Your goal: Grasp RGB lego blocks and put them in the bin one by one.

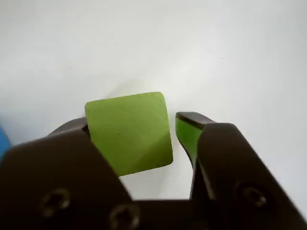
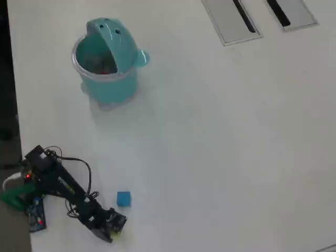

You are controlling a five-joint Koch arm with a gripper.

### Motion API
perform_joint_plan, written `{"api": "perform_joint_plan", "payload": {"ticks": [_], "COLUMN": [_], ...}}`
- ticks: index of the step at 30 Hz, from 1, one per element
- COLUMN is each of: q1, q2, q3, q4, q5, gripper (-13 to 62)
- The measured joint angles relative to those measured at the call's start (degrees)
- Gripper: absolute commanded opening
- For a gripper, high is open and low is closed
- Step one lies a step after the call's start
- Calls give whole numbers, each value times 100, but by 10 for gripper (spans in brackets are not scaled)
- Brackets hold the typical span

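In the wrist view a yellow-green block (image 1: 129, 132) lies on the white table between the dark jaws of my gripper (image 1: 135, 123). The left jaw touches the block's left side, and a narrow gap of white table shows between the block and the right finger (image 1: 188, 134), so the gripper is open around it. From overhead the gripper (image 2: 115, 227) sits low at the table's near left, with only a sliver of green (image 2: 114, 233) showing. The blue block (image 2: 123, 198) lies just beyond it. The teal whale bin (image 2: 113, 86) stands far up the table, with something red (image 2: 106, 69) inside.
Two grey slotted plates (image 2: 231, 20) (image 2: 291, 13) lie at the table's top right in the overhead view. The arm's base and wiring (image 2: 37, 173) sit at the left edge. A blue sliver (image 1: 3, 142) shows at the wrist view's left edge.
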Motion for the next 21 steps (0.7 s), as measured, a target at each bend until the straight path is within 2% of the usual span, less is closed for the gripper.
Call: {"api": "perform_joint_plan", "payload": {"ticks": [2, 5, 7, 14, 21], "q1": [-9, -53, -70, -88, -281], "q2": [-44, -141, -185, -185, 404], "q3": [-9, -53, -97, -237, -272], "q4": [-26, -167, -202, -281, -299], "q5": [9, 9, 9, 0, 9], "gripper": [220, 195, 148, 149, 150]}}
